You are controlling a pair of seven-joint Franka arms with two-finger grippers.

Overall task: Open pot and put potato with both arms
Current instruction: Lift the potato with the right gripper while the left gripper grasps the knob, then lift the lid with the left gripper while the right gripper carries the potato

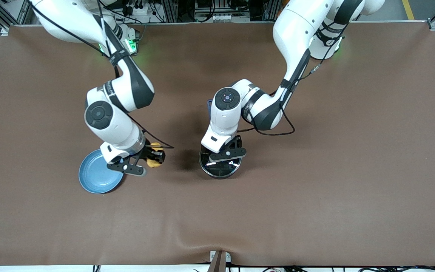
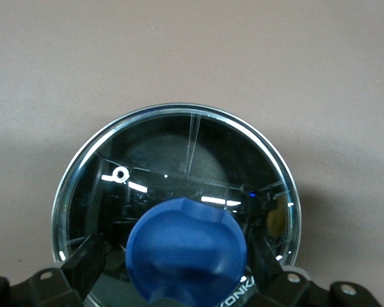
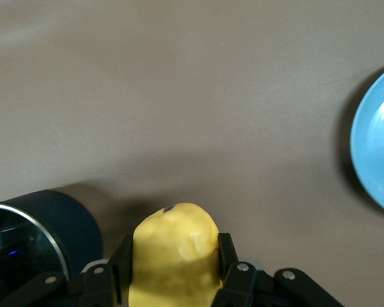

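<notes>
Front view: we see two arms reaching from the edge of the desk where their bases stand toward the middle of the brown desk (image 1: 315,196). The left arm bends at the elbow and points its wrist straight down, so that the left gripper (image 1: 223,154) sits directly over the pot (image 1: 219,170), which stands near the centre of the desk. We count one pot, with its glass lid (image 2: 179,173) on it. In the left wrist view, the blue knob (image 2: 185,252) of the lid lies between the two fingers (image 2: 83,268), which stand on either side of it. The pad on the left of that view stands just apart from the knob; we cannot tell whether the other pad touches the knob or stands just apart from it.

The right arm folds at the elbow and angles its wrist down toward the middle of the desk. The right gripper (image 1: 153,153) is over the bare desk between the pot and the plate (image 1: 96,177). Its jaws are closed on the potato (image 1: 155,156); in the right wrist view we see the yellow lump (image 3: 174,256) clamped between both fingers (image 3: 227,256).

We count one potato and one light-blue plate. The plate lies flat, toward the right arm's end of the desk, well apart from the pot.
</notes>
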